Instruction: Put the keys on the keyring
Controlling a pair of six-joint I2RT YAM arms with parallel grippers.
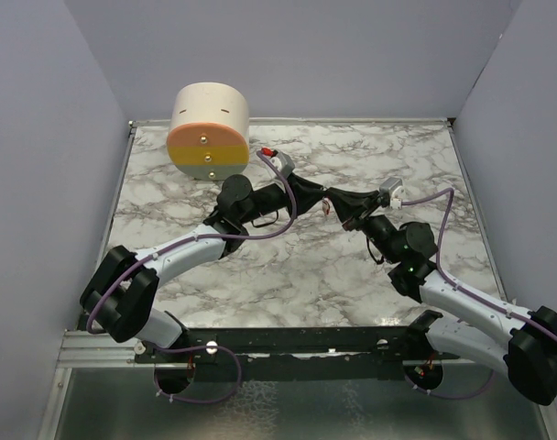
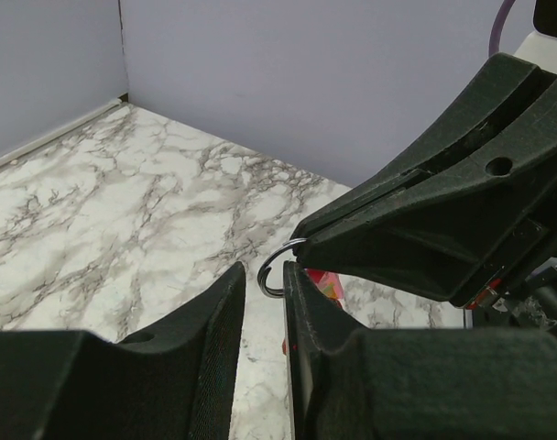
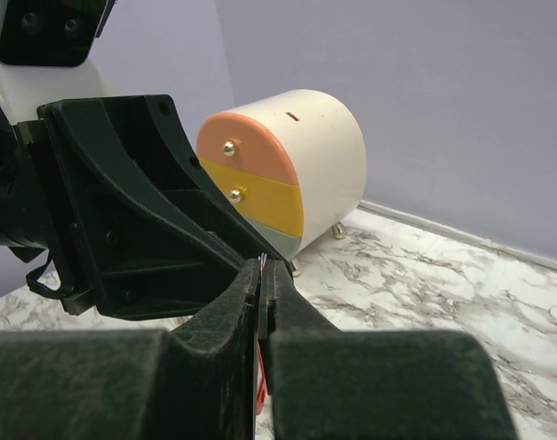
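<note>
The keyring's thin metal ring (image 2: 268,272) sticks out of my right gripper (image 3: 263,268), which is shut on it. Its pink strip (image 3: 259,396) hangs below the closed fingers and shows again behind my left finger (image 2: 325,283). My left gripper (image 2: 263,272) stands open with a narrow gap, its right fingertip touching the ring. Nothing clearly sits between its fingers; only a faint red sliver (image 2: 285,346) shows at the inner edge. The tiny red key cannot be made out for sure. From above, both grippers (image 1: 329,196) meet tip to tip over the table's middle, a pink bit (image 1: 326,210) beneath them.
A round cream drawer unit (image 1: 208,129) with orange and yellow fronts stands at the back left, close behind the left arm. Purple walls (image 1: 306,55) close in the marble table (image 1: 297,275) on three sides.
</note>
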